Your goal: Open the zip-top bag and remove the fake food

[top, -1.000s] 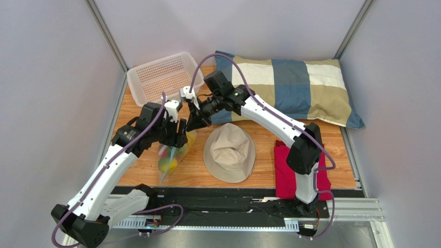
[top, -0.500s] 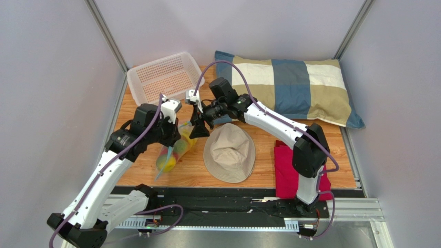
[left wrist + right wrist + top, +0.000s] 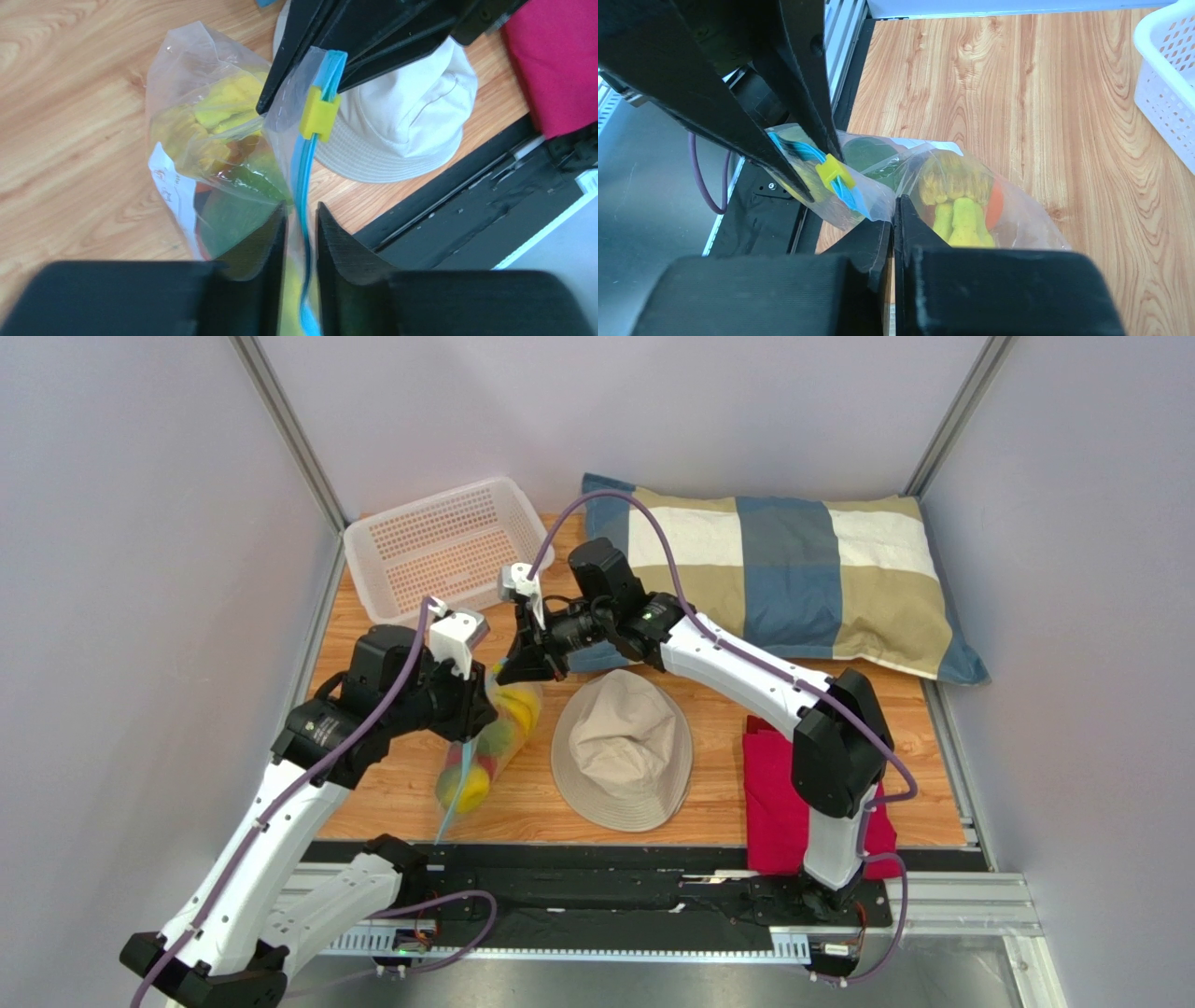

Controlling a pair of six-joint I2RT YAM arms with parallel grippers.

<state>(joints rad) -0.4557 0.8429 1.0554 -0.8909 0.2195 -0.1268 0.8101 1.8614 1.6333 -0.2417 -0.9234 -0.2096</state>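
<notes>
Lying just beside zip-top bag (image 3: 481,752): hat (image 3: 622,751).

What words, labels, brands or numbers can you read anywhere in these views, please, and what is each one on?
The label on the zip-top bag: white with dark print, too blurred to read.
No other text shows in any view.
</notes>
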